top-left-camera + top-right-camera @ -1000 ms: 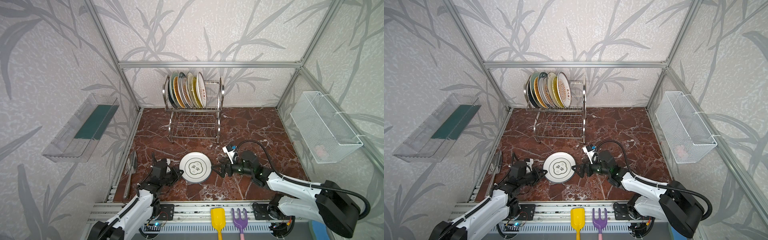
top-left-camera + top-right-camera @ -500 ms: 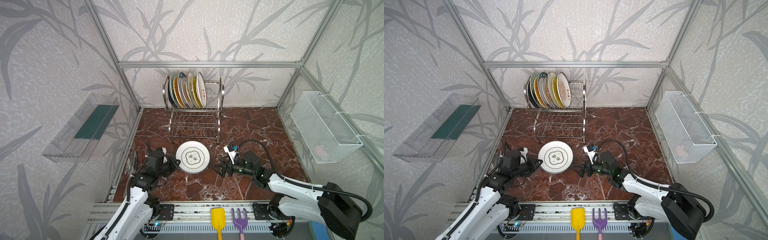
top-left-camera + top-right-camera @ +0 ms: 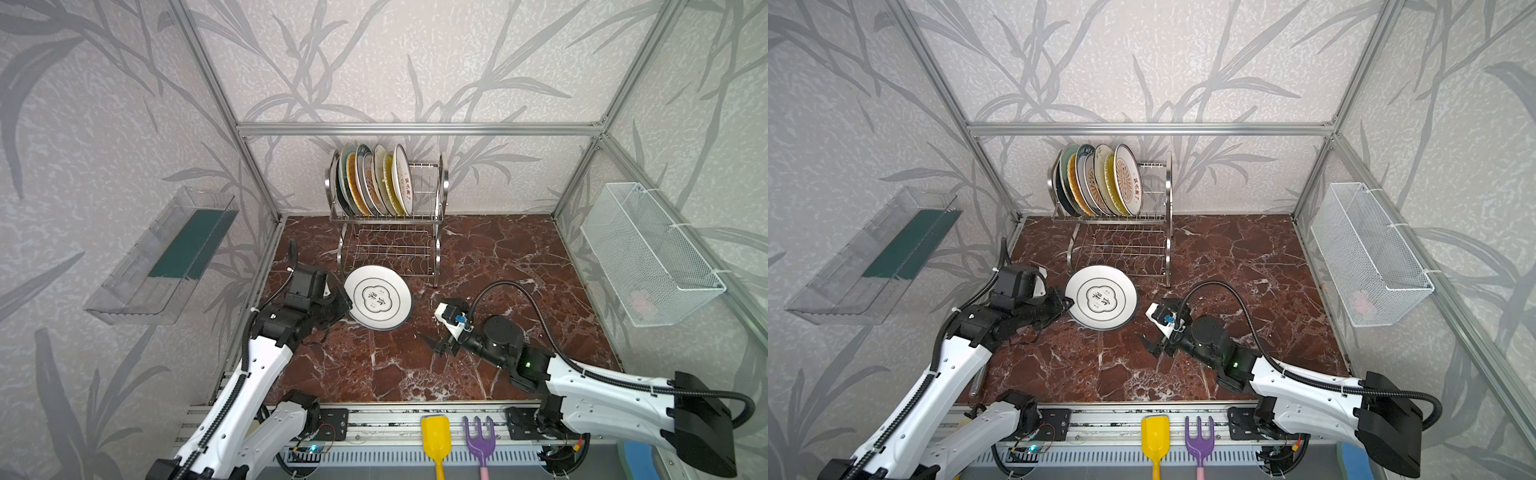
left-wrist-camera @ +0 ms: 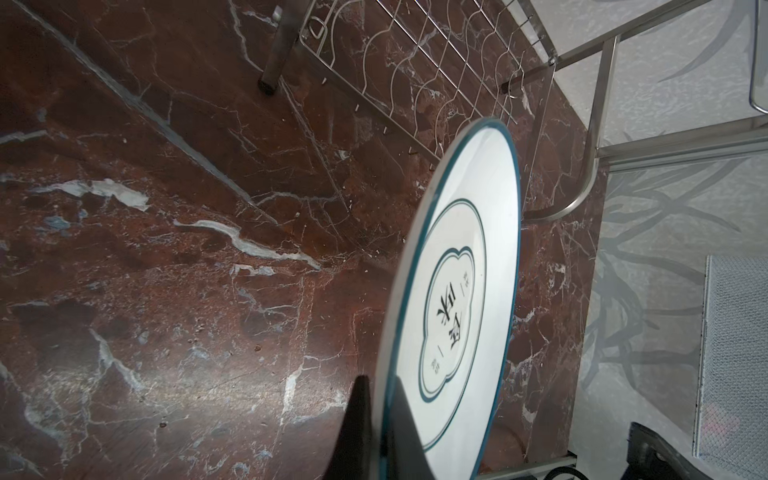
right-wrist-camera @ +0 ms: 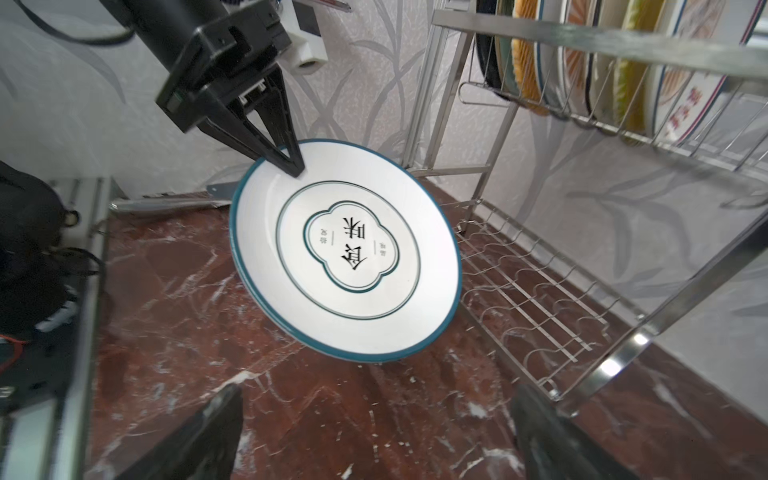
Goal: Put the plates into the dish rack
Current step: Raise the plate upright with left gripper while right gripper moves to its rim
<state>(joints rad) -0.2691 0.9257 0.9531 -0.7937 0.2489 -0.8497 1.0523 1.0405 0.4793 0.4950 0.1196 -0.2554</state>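
Observation:
My left gripper (image 3: 347,301) is shut on the rim of a white plate (image 3: 378,298) with a teal edge and black characters. The left wrist view shows the fingers (image 4: 361,415) pinching that rim. The plate (image 5: 345,249) hangs tilted, low over the marble, just in front of the dish rack (image 3: 388,232). Several plates (image 3: 374,178) stand upright in the rack's top tier, and its lower tier (image 5: 540,291) holds nothing. To the right of the held plate my right gripper (image 3: 432,345) is open, apart from it, with bare marble between its fingers (image 5: 216,424).
A white mesh basket (image 3: 648,253) hangs on the right wall and a clear plastic tray (image 3: 162,253) on the left wall. A yellow scoop (image 3: 435,436) and a purple fork (image 3: 480,436) hang at the front rail. A metal utensil (image 3: 978,382) lies along the table's left edge.
The left gripper has lifted the plate off the marble and carried it back toward the rack, tilting it. The right gripper stays open and has drawn slightly away.

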